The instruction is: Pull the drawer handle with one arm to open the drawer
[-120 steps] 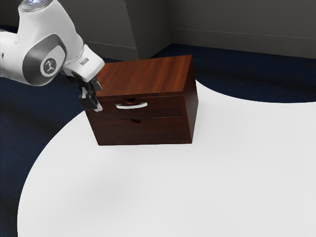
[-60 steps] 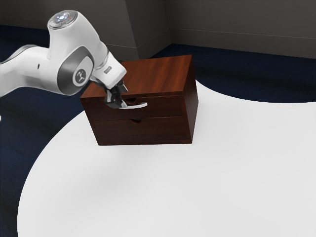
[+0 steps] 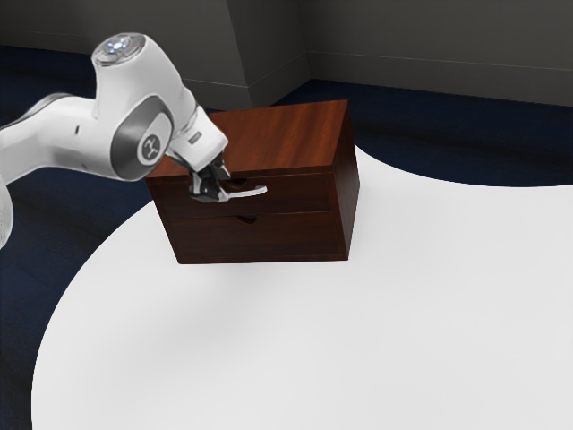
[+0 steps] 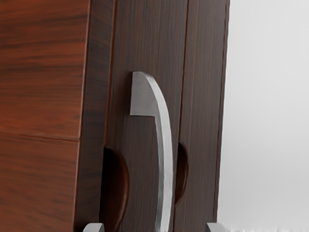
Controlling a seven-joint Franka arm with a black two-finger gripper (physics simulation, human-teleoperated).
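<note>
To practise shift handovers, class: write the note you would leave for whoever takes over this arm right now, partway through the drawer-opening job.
Tool: open, straddling the silver handle near its end at the exterior view's left; not clamped on it.
Things: the silver handle is on the upper drawer of the wooden cabinet, which stands on the white table.
Done: approach and line-up on the handle.
Left: close on the handle and pull. The drawer front sits flush with the cabinet, so nothing is open yet.
</note>
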